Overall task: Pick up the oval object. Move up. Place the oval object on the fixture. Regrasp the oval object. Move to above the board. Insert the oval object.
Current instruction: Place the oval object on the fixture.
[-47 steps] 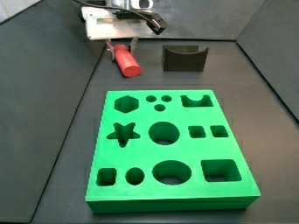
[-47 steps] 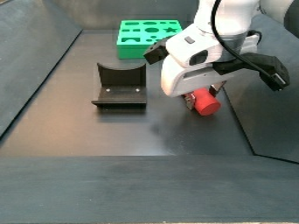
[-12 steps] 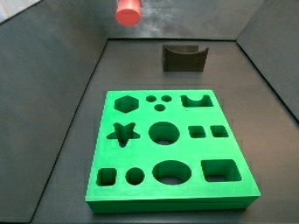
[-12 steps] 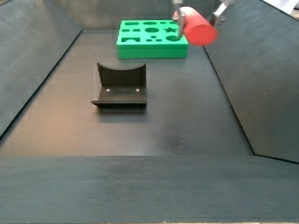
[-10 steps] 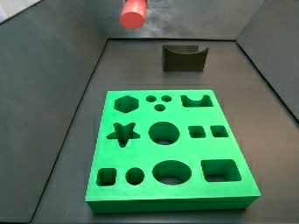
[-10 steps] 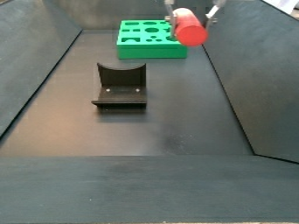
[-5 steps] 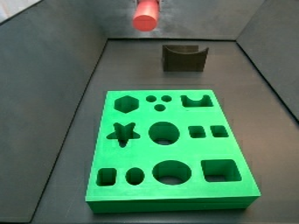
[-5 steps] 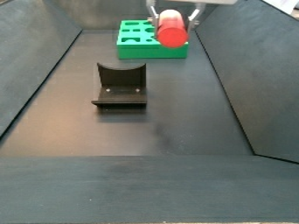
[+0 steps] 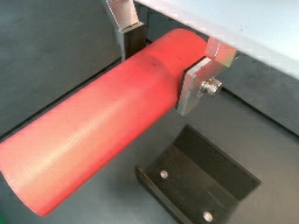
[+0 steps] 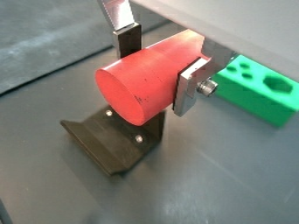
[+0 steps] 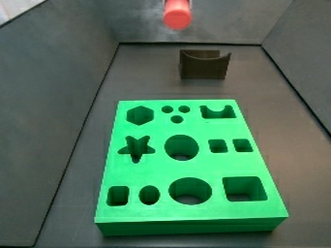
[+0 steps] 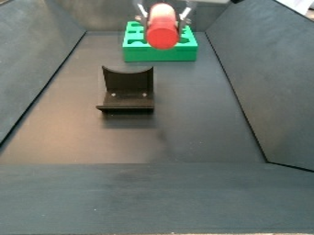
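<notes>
Wrist views both show the gripper (image 9: 163,54) clamped on the peg (image 9: 105,131), a silver finger (image 9: 198,77) with dark pad pressed on each side near one end; the rest of the peg juts out free. Peg is up in the air, off the floor. Fixture (image 10: 117,144) sits on the dark floor below the peg, not touching it. Board (image 10: 261,88) corner shows beyond the finger. One side view: peg (image 11: 177,14) at the top edge, high above the far end, fixture (image 11: 203,64) below and a bit to the side, board (image 11: 189,165) nearer the camera. Peg (image 12: 161,33) overlaps the board (image 12: 138,42) in a side view; fixture (image 12: 127,90) well apart from it.
</notes>
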{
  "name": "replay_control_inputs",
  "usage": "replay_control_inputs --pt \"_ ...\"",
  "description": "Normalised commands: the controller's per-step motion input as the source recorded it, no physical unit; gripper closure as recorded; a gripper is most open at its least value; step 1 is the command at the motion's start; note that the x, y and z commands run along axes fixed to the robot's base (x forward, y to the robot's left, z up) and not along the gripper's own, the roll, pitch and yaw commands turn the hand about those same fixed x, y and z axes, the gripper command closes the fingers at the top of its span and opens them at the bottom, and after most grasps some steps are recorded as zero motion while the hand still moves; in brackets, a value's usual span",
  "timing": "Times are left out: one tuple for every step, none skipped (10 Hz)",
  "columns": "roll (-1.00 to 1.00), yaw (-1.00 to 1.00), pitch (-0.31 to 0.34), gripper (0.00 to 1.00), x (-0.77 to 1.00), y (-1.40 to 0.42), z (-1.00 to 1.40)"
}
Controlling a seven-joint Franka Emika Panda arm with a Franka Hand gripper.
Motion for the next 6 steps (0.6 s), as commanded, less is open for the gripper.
replay_control_inputs --pt "-1.00 0.10 0.201 1.00 1.00 0.19 0.16" --pt "-1.00 0.06 0.215 1.00 1.00 0.16 0.11" --pt "-1.00 0.03 0.235 1.00 0.91 0.13 0.08" --pt "-0.95 -0.01 0.242 1.00 0.80 0.09 0.05" --pt "-0.78 -0.04 0.213 1.00 0.69 0.07 0.02" --pt "-0.54 -0.08 0.173 1.00 0.54 0.06 0.02"
